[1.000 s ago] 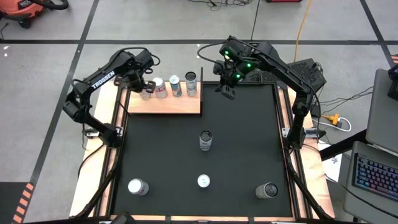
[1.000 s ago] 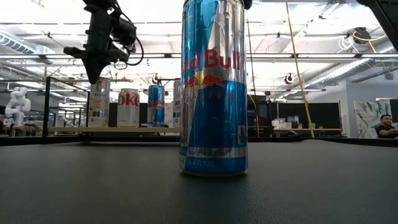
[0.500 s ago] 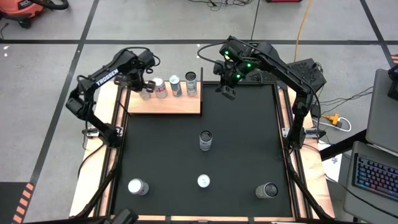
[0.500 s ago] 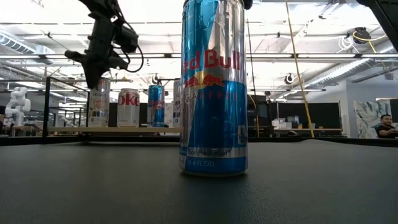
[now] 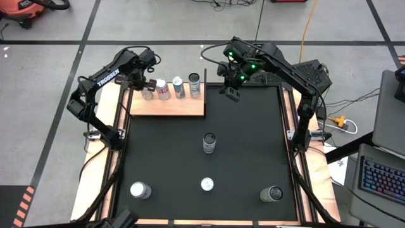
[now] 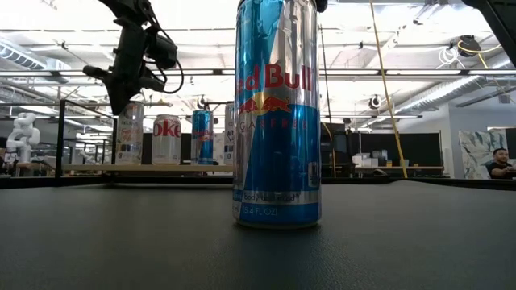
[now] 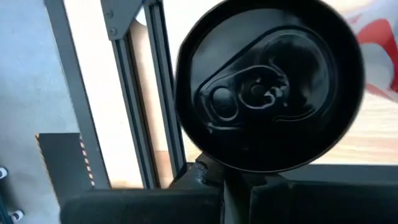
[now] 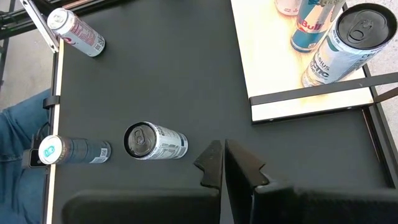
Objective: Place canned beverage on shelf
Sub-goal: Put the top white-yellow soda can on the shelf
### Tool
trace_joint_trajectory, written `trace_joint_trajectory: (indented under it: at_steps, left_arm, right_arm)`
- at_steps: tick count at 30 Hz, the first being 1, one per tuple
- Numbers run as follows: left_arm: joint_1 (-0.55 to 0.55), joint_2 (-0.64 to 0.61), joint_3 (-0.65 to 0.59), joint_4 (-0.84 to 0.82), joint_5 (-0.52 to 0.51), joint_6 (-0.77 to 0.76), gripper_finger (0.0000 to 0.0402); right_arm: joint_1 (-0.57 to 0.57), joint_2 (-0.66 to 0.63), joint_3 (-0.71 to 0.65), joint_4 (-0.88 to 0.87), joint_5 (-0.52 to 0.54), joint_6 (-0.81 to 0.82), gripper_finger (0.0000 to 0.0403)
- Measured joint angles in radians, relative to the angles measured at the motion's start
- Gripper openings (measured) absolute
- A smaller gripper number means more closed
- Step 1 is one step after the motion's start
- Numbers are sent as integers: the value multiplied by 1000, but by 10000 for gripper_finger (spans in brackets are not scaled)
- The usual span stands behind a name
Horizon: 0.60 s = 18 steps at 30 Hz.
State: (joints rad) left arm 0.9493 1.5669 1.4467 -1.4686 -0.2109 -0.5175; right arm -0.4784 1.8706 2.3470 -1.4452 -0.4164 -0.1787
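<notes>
A large black mat covers the table. Beyond it lies grey floor with dark lines — a yellow cable trails at the far right, a keyboard sits at the near right.

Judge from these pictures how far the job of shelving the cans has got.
Done: four cans stand in a row on the shelf. In hand: nothing is gripped; the left gripper, shut, hovers over the leftmost shelved can, and the right gripper, shut, waits beside the shelf. Left: four cans on the black mat, including the centre one.
</notes>
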Motion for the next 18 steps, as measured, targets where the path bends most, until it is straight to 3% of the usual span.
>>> trace_joint_trajectory:
  at_steps: [18]
  left_arm:
    - [8,53,0,-62,-53,2,8]
  right_arm:
    - [0,0,0,0,0,-2,0]
